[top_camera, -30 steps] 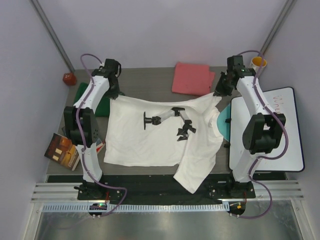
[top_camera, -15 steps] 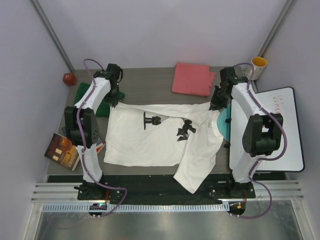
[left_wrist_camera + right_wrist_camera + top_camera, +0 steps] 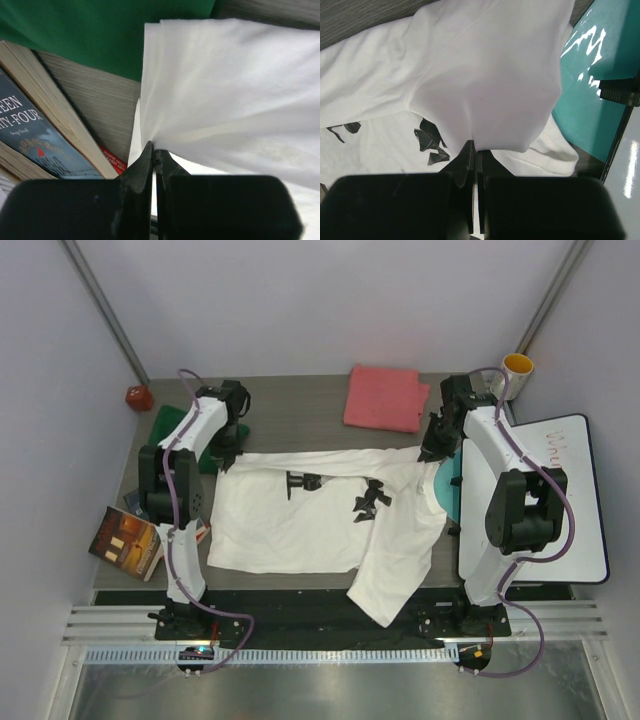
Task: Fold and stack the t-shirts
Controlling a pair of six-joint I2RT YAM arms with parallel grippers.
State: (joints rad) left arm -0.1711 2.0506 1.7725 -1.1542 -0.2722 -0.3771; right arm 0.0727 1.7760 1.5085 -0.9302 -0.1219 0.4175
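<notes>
The large white t-shirt (image 3: 300, 515) with a black print lies spread across the table's middle, its far edge lifted and folding toward me. My left gripper (image 3: 228, 448) is shut on the shirt's far left corner (image 3: 210, 90). My right gripper (image 3: 432, 448) is shut on the shirt's far right corner (image 3: 485, 75). One sleeve (image 3: 390, 585) hangs over the near edge. The coral-pink t-shirt (image 3: 385, 398) lies folded at the back. The dark green t-shirt (image 3: 170, 425) lies at the far left, partly behind my left arm, and shows in the left wrist view (image 3: 100, 30).
Books (image 3: 125, 540) lie at the left edge and show in the left wrist view (image 3: 35, 135). A teal sheet (image 3: 448, 485) and a whiteboard (image 3: 565, 495) lie at the right. A yellow cup (image 3: 517, 366) stands at the back right, a red object (image 3: 138, 397) at the back left.
Both grippers have moved toward me with the shirt's far edge, laying it over the print. The black print is now partly covered.
</notes>
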